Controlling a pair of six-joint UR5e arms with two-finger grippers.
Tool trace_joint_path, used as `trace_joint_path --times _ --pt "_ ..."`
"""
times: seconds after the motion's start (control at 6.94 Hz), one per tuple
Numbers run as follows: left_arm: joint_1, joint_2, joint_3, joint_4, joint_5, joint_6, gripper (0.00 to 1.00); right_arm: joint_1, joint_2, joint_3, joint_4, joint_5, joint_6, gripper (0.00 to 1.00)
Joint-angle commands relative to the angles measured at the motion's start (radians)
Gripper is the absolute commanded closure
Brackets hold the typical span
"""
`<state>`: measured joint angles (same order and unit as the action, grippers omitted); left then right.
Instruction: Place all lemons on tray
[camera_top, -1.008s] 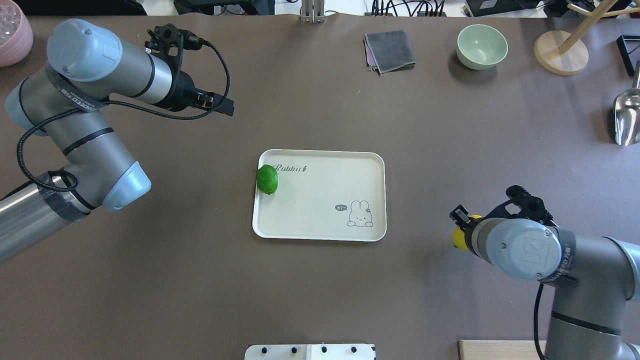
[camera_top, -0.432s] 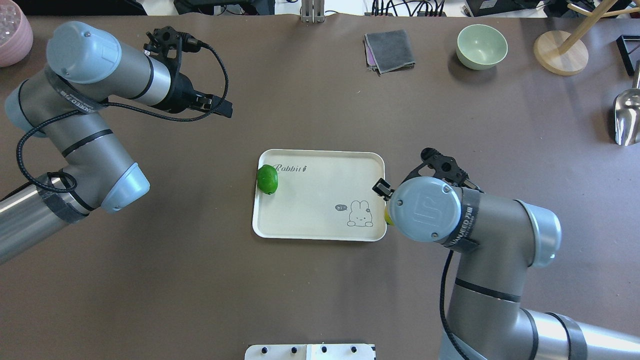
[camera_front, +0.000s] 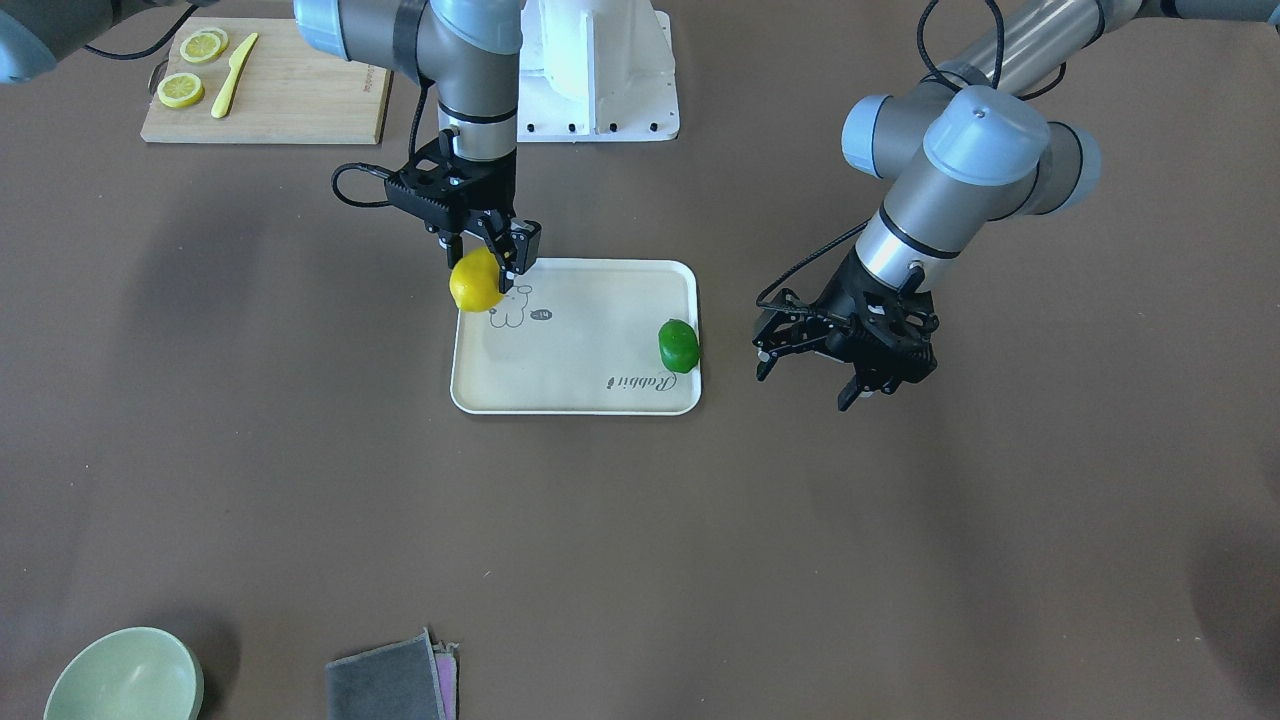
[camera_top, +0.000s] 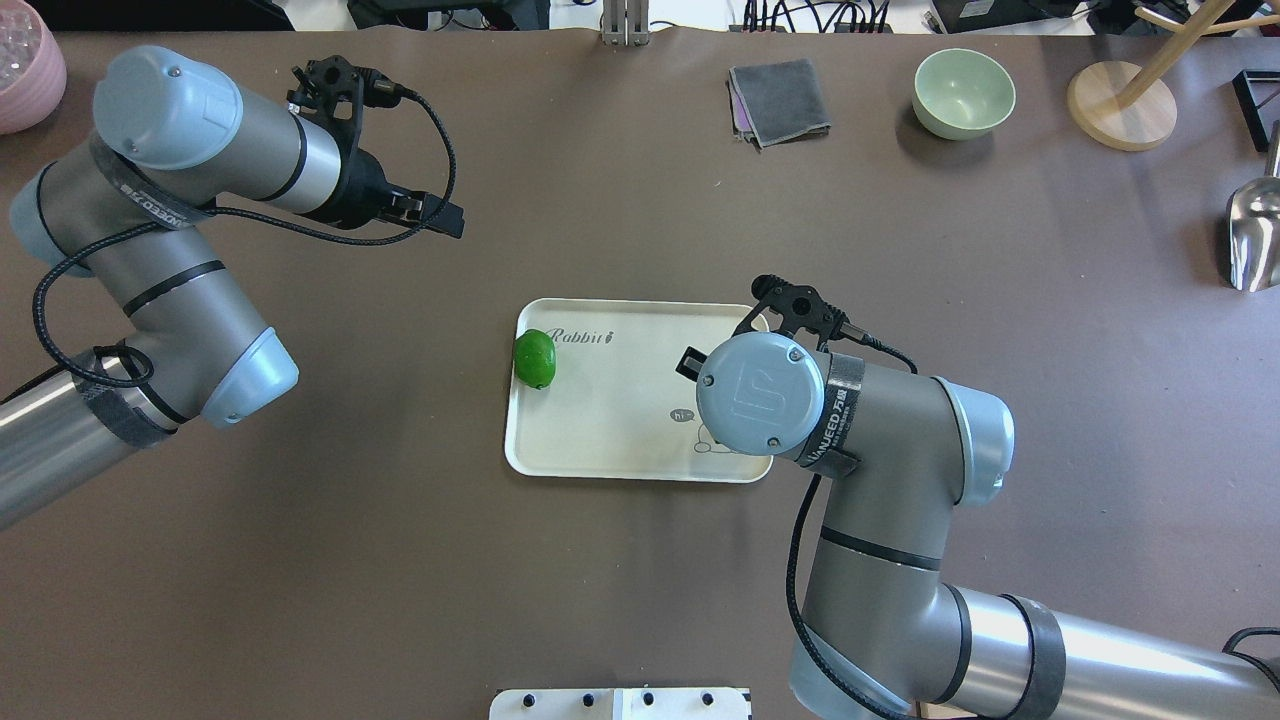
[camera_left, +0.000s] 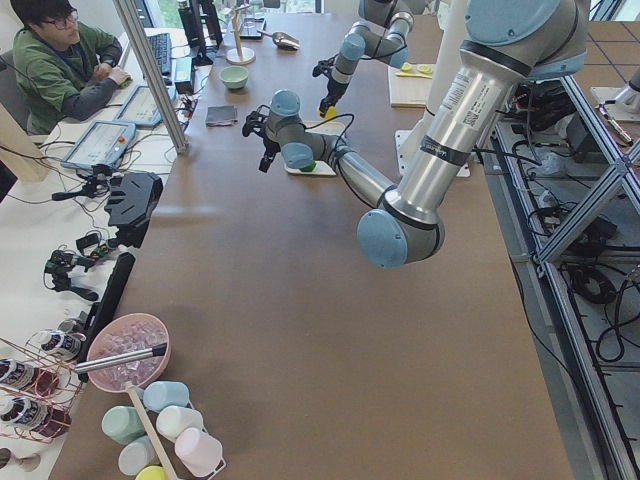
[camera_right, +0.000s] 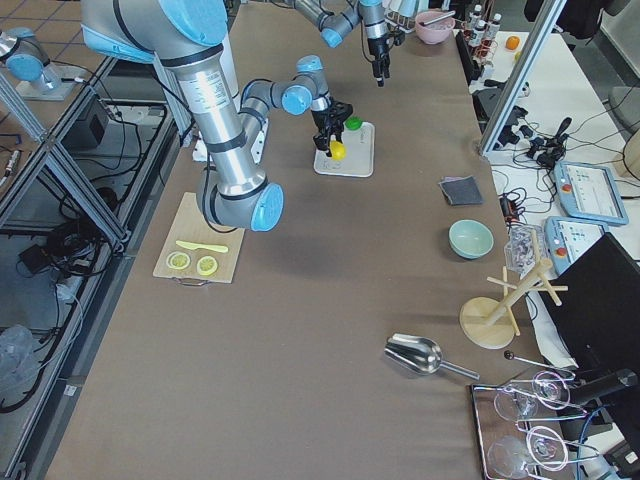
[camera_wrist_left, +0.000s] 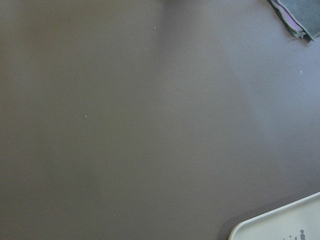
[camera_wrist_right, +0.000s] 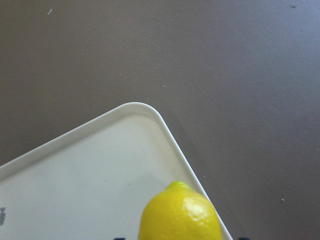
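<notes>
The cream tray (camera_top: 620, 400) lies mid-table and also shows in the front view (camera_front: 580, 340). The green lemon (camera_top: 534, 358) rests on it against the rim by the "Rabbit" print, also visible in the front view (camera_front: 678, 346). My right gripper (camera_front: 485, 275) is shut on the yellow lemon (camera_front: 476, 281) and holds it just above the tray's rabbit-print corner. The right wrist view shows that lemon (camera_wrist_right: 180, 212) over the tray's rim (camera_wrist_right: 100, 175). In the overhead view my right wrist hides it. My left gripper (camera_front: 803, 390) is open and empty, hovering beside the tray, also seen overhead (camera_top: 440, 215).
A wooden cutting board (camera_front: 265, 95) with lemon slices and a yellow knife lies near the robot base. A grey cloth (camera_top: 780, 100), green bowl (camera_top: 963, 92), wooden stand (camera_top: 1120, 105) and metal scoop (camera_top: 1255, 235) are at the far right; a pink bowl (camera_top: 25, 65) is far left.
My right arm has swung left from the table's right side, carrying the yellow lemon to above the tray's rabbit-print corner. The left arm has hardly moved.
</notes>
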<state>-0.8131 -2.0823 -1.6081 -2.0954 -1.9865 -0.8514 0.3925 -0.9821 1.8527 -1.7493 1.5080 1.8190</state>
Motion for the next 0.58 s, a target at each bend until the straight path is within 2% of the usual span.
trace_joint_path --times 0.0,0.29,0.43 --pt "0.0 0.001 0.0 0.0 0.0 0.0 0.02 0.06 0.035 0.012 0.008 0.036 -0.044 0.0" --pt "-0.014 0.008 0.0 0.006 -0.052 0.003 0.02 0.2 0.007 0.107 -0.021 0.194 -0.181 0.0" --pt "-0.073 0.027 -0.004 0.053 -0.108 0.096 0.02 0.292 -0.025 0.155 -0.073 0.287 -0.348 0.0"
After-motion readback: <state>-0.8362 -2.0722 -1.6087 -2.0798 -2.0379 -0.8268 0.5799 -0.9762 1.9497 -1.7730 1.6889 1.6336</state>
